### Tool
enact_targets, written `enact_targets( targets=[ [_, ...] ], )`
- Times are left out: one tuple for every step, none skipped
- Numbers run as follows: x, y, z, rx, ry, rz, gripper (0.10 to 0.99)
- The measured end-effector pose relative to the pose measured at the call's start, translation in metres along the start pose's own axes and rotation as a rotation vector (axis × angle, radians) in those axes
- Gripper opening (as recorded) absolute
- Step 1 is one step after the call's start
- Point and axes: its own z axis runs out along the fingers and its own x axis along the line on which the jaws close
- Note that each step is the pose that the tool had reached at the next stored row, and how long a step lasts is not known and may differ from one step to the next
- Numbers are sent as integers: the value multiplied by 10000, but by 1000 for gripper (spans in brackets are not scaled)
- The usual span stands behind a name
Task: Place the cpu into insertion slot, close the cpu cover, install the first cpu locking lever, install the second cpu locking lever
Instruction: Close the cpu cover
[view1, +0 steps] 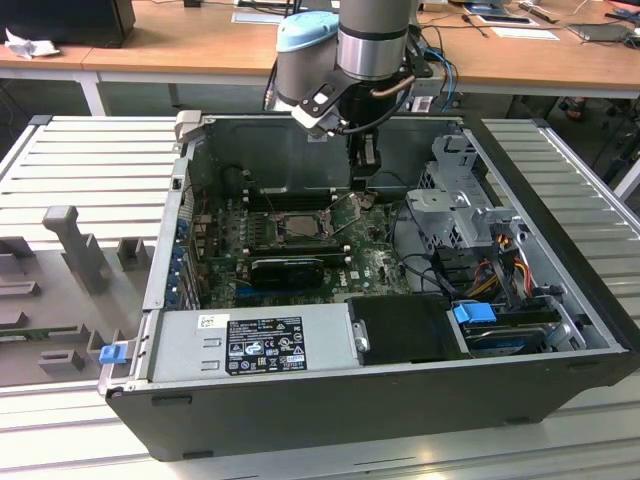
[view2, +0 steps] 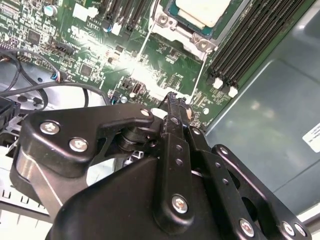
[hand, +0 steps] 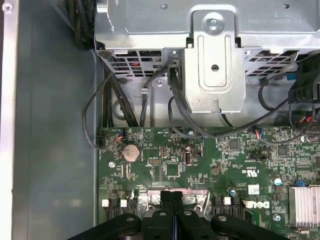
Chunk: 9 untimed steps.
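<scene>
The slatted grey metal bench (view1: 100, 160) bears 1 open computer case (view1: 300, 400), which sits directly below the gripper (view1: 365, 178). Well away from the gripper, on the exterior view's left, grey fixture blocks (view1: 75, 245) stand on the slats, 1 taller than the rest.

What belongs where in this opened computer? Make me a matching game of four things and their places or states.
Things:
1. pale silvery square chip
2. black metal claw
3. round silver coin battery
4. small blue plastic clip
States:
A. at the dark case's outer corner, exterior view's left
B. shut, above the green circuit board
C. seated in the square metal-framed socket
D. lying flat near the board's corner
Pairs: 1-C, 2-B, 3-D, 4-A
</scene>
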Motion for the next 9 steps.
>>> enact_targets(
  targets=[
    [1, 18, 1, 0, 1, -2, 106],
    [2, 33, 2, 1, 1, -3, 106],
    [2, 51, 4, 2, 2, -6, 106],
    [2, 66, 5, 3, 2, -10, 106],
    [2, 78, 6, 4, 2, -13, 106],
    [3, 89, 8, 3, 2, -17, 106],
    [3, 103, 14, 5, 2, -29, 106],
    [3, 116, 23, 7, 4, -46, 106],
    [-9, 116, 27, 9, 3, -55, 106]
  ],
)
